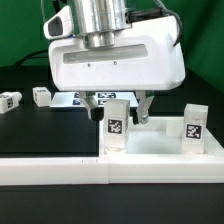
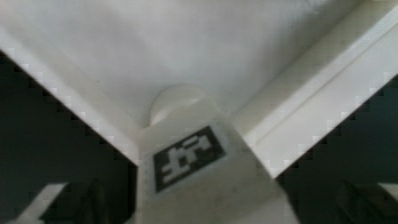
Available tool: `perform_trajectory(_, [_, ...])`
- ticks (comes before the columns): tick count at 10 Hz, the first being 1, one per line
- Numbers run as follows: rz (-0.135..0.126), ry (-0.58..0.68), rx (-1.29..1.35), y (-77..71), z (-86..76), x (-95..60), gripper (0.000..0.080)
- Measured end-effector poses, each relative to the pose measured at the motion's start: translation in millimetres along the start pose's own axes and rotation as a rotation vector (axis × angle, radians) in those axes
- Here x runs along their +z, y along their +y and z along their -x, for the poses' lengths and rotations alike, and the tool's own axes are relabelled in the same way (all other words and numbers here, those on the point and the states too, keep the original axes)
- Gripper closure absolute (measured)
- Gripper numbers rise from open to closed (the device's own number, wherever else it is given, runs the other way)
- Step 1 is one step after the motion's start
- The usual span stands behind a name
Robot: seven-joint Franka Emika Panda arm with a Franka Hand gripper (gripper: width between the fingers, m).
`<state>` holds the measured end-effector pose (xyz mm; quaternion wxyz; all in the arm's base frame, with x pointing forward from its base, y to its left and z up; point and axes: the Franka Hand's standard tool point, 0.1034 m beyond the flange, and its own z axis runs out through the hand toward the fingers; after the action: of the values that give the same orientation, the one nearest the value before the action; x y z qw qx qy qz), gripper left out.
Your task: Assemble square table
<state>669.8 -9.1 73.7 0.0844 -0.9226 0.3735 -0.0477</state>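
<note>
The white square tabletop [image 1: 155, 147] lies flat behind the barrier wall. A white tagged leg [image 1: 116, 122] stands upright on its near corner at the exterior view's left. A second leg [image 1: 193, 123] stands at the right corner. Two loose legs [image 1: 10, 100] [image 1: 41, 95] lie on the black table at the left. My gripper [image 1: 120, 112] hangs over the first leg with one finger on each side of it, open and with gaps showing. In the wrist view the leg [image 2: 196, 160] fills the centre in front of the tabletop [image 2: 143, 50], between the gripper's [image 2: 199, 212] fingers.
The long white L-shaped barrier wall [image 1: 60, 172] runs along the front and touches the tabletop. The marker board [image 1: 68, 100] lies flat behind the gripper. A green backdrop stands behind the black table.
</note>
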Motion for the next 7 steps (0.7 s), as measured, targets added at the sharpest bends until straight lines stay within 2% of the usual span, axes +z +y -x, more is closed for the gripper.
perform_trajectory(1, [-0.002, -0.001, 0.059, -0.4, 0.3, 0.1, 0.0406])
perform_trajectory(2, [-0.001, -0.002, 0.148, -0.3, 0.7, 0.3, 0.0406])
perform_trajectory(3, [0.007, -0.005, 0.214, 3.8, 0.6, 1.2, 0.0503])
perform_trajectory(5, [0.004, -0.004, 0.395, 4.7, -0.8, 0.6, 0.0503])
perform_trajectory(7, [0.012, -0.024, 0.741, 5.2, -0.3, -2.7, 0.0503])
